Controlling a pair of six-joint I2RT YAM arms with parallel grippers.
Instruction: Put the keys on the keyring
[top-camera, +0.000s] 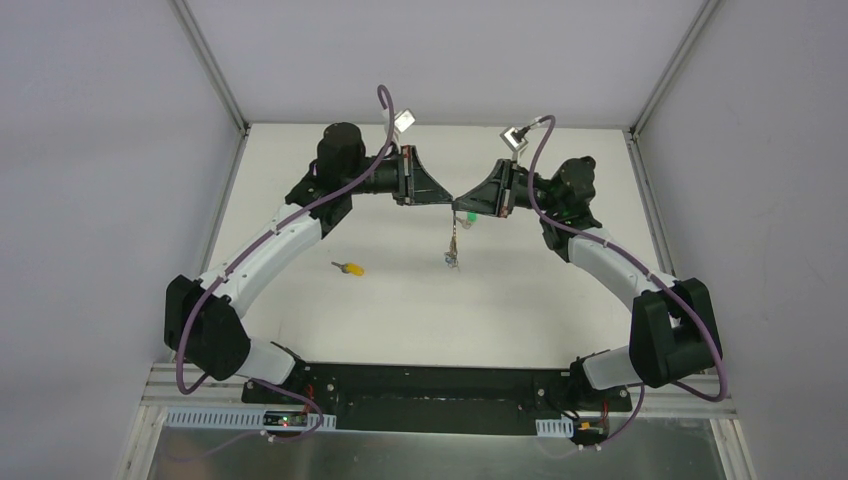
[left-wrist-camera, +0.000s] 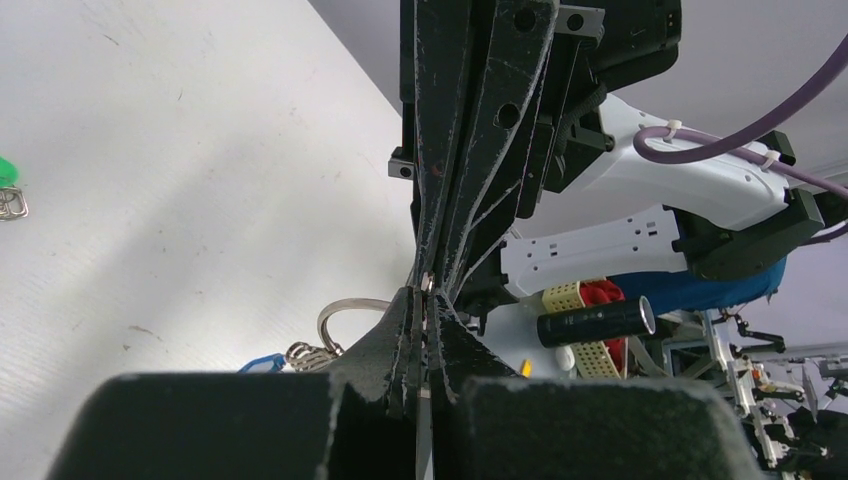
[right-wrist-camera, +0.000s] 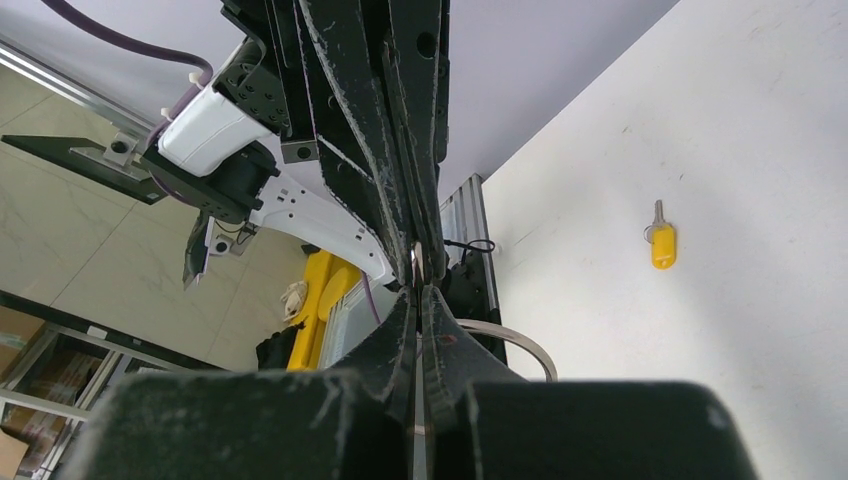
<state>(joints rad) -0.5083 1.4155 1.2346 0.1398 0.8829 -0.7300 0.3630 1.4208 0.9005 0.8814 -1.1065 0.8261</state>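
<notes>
My left gripper (top-camera: 446, 197) and right gripper (top-camera: 467, 201) meet tip to tip above the middle of the table. Both are shut on the thin silver keyring (left-wrist-camera: 345, 309), each pinching its rim. Its small silver keys (left-wrist-camera: 308, 353) and blue-headed key (left-wrist-camera: 262, 363) hang below it (top-camera: 452, 255). In the right wrist view an arc of the keyring (right-wrist-camera: 522, 343) shows beside my right gripper (right-wrist-camera: 418, 286). The green-headed key (top-camera: 468, 215) lies on the table under the right gripper. The yellow-headed key (top-camera: 351, 268) lies alone to the left (right-wrist-camera: 662, 245).
The white table (top-camera: 400, 320) is walled by grey panels at the back and sides. The black base rail (top-camera: 430, 385) runs along the near edge. Purple cables (top-camera: 385, 105) loop over both arms.
</notes>
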